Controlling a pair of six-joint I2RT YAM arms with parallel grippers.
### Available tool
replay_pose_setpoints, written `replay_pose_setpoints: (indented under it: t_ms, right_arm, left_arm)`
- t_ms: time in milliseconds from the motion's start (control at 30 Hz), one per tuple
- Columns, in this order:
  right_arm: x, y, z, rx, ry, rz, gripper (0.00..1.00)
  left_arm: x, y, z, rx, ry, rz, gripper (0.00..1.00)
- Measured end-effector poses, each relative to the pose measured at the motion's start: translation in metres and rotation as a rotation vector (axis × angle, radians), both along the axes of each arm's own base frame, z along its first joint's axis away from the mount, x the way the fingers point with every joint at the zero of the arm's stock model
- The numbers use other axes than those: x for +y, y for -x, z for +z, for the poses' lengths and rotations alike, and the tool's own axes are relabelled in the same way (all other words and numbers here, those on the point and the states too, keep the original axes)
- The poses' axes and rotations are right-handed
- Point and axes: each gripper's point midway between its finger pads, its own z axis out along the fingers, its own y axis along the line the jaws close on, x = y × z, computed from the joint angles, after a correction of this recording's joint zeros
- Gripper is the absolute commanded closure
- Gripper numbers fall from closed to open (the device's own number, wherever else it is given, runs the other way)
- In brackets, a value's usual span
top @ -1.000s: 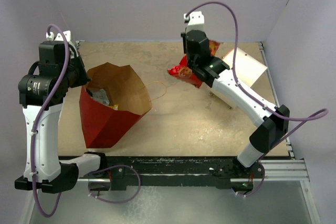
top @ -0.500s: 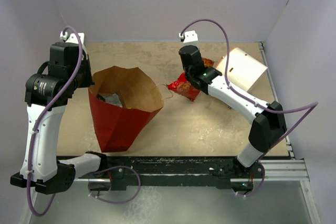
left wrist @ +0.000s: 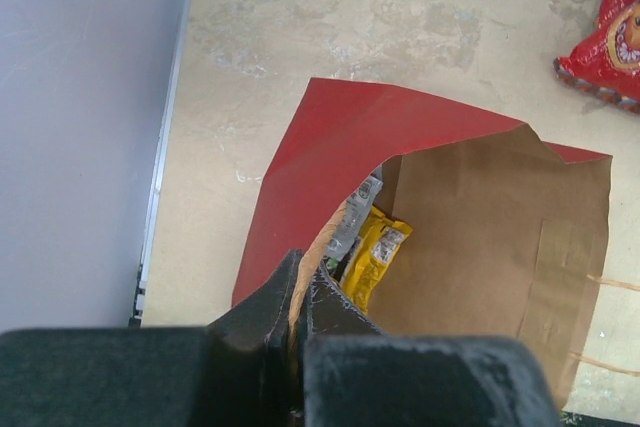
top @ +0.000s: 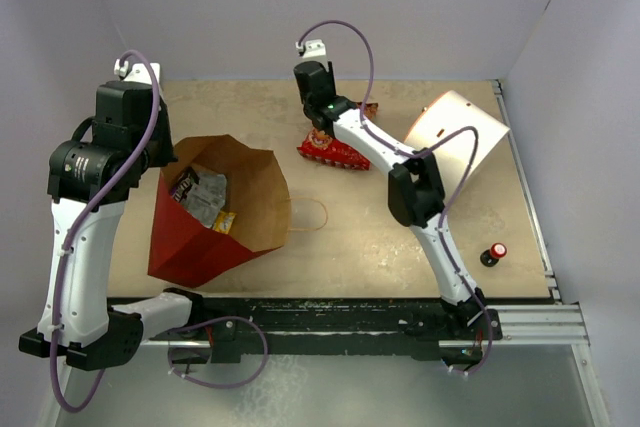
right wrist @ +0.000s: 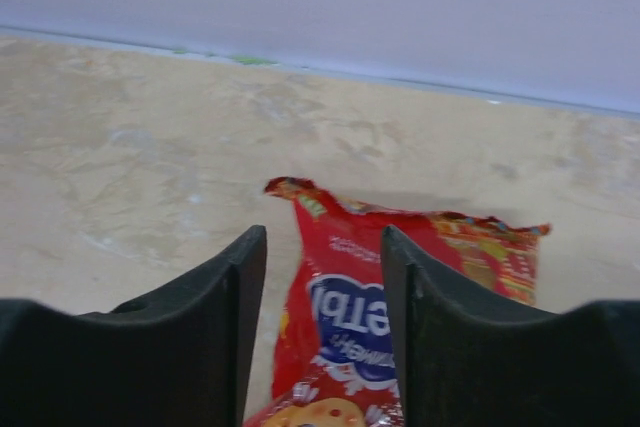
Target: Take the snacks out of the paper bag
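1 snack, the red cookie bag (right wrist: 350, 317), lies on the far table (top: 350, 247) below my spread right gripper (right wrist: 322, 239). My left gripper (left wrist: 300, 272) pinches the left rim of the paper bag (top: 190, 237); silver foil packs (top: 207, 197) sit inside.

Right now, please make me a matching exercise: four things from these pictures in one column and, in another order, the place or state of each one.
Things:
1. red cookie bag with blue logo
2. yellow snack packet
3. small black object with red cap
4. left gripper

Places or states:
a. shut on the rim of the red paper carrier bag
b. lying under the open right gripper
c. inside the carrier bag
d. alone near the right edge of the table

Pairs: 1-b, 2-c, 3-d, 4-a.
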Motion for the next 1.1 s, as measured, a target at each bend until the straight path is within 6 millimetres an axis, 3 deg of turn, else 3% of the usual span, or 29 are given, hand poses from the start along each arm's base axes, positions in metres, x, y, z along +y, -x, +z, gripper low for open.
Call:
replay_pose_setpoints:
  t_ms: [100, 200, 267, 467, 567, 700, 900, 1000, 1100]
  right_arm:
    - [0.014, 0.0, -0.007, 0.034, -0.032, 0.054, 0.43]
    - [0.016, 0.012, 0.007, 0.054, -0.071, 0.09, 0.43]
    - [0.012, 0.028, 0.024, 0.071, -0.098, 0.112, 0.42]
    - [0.004, 0.087, 0.107, 0.07, -0.256, 0.233, 0.41]
    - [0.003, 0.118, 0.129, 0.09, -0.325, 0.309, 0.41]
    - [-0.003, 0.152, 0.119, 0.171, -0.36, 0.359, 0.41]
    - [-0.009, 0.19, 0.069, 0.341, -0.361, 0.39, 0.4]
    - [-0.013, 0.2, 0.055, 0.391, -0.353, 0.386, 0.4]
    - [-0.014, 0.202, 0.057, 0.391, -0.354, 0.385, 0.4]
  left_arm:
    - [-0.003, 0.001, -0.002, 0.008, 0.014, -0.008, 1.0]
    - [-0.007, 0.001, -0.003, 0.01, 0.039, -0.017, 1.0]
    - [-0.009, 0.002, -0.003, 0.01, 0.048, -0.022, 1.0]
    - [-0.008, 0.004, -0.002, -0.003, 0.055, -0.016, 1.0]
    - [-0.011, 0.003, -0.008, 0.004, 0.06, -0.026, 1.0]
    - [-0.022, -0.002, -0.021, 0.039, 0.092, -0.072, 1.0]
    - [-0.036, -0.019, -0.037, 0.094, 0.122, -0.102, 1.0]
    - [-0.027, -0.028, -0.034, 0.091, 0.091, -0.046, 1.0]
    - [-0.008, -0.035, -0.019, 0.049, 0.018, 0.042, 1.0]
